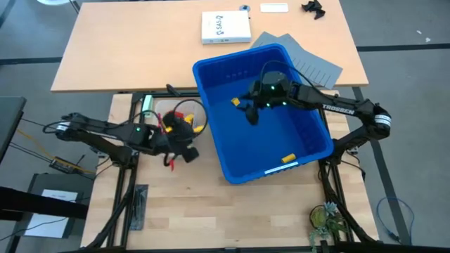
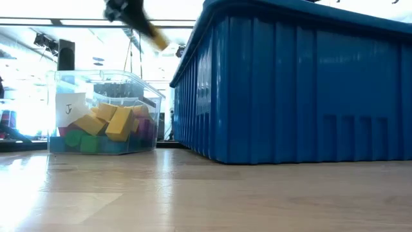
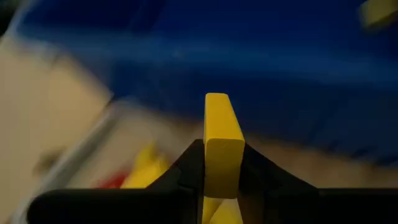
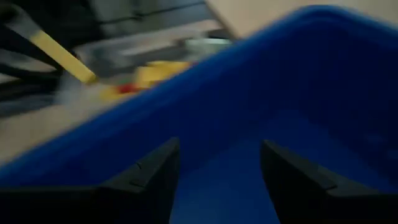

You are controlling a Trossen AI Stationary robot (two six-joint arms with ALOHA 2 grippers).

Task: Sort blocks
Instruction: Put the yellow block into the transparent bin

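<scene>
Your left gripper (image 3: 222, 186) is pinching a long yellow plastic block (image 3: 222, 140); right gripper (image 4: 219, 171) hangs wide and empty inside the big blue plastic bin (image 1: 309, 144) at 3 o'clock, so carry it high over the rim

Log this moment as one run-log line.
left gripper: shut on yellow block, over clear tub | right gripper: open, empty, inside blue bin

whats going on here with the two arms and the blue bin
The robot is sorting toy blocks. The left gripper is shut on a yellow block beside the small clear tub, which holds more yellow, green and red blocks. The right gripper hangs inside the large blue bin with its jaws open and empty. Two yellow blocks lie on the bin floor.
</scene>
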